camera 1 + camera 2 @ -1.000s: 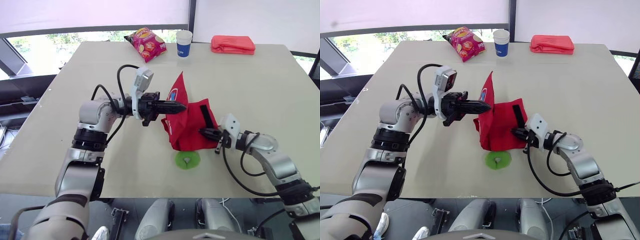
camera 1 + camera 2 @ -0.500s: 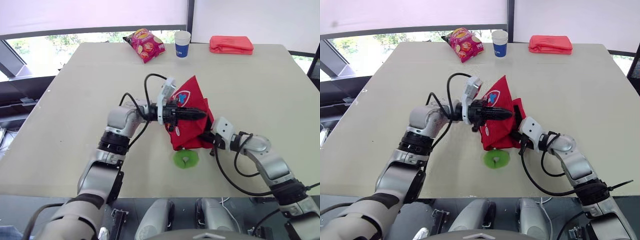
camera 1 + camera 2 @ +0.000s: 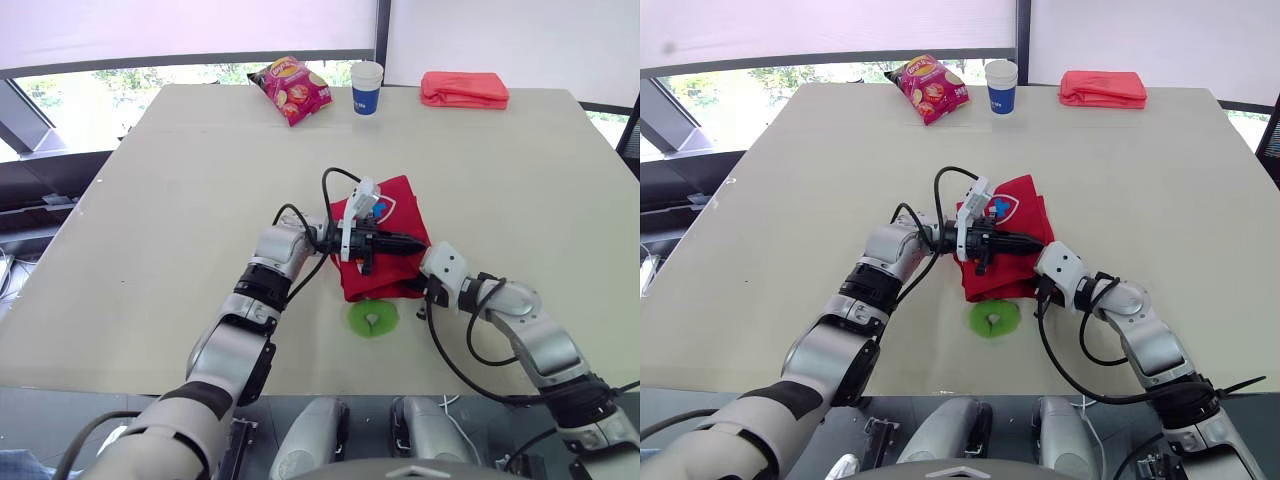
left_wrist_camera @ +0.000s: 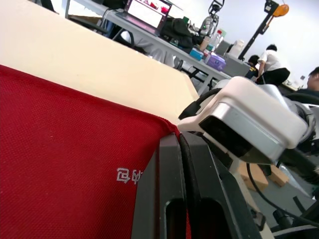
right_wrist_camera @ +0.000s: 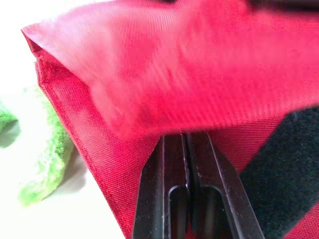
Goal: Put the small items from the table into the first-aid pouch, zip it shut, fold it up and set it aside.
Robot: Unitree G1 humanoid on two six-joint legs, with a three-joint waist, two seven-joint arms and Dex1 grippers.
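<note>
My left arm (image 3: 283,247) and right arm (image 3: 535,340) wear silver-grey shells with black joint rings. I see black cables (image 3: 335,180) loop off both wrists. A white camera box (image 3: 357,203) sits at 10 o'clock from the left gripper (image 3: 418,243); the right gripper (image 5: 185,137) shows flat black slotted fingers (image 5: 172,199).

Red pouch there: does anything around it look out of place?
The red pouch is already folded over, yet a small green round thing lies outside it on the table, at its near edge.
</note>
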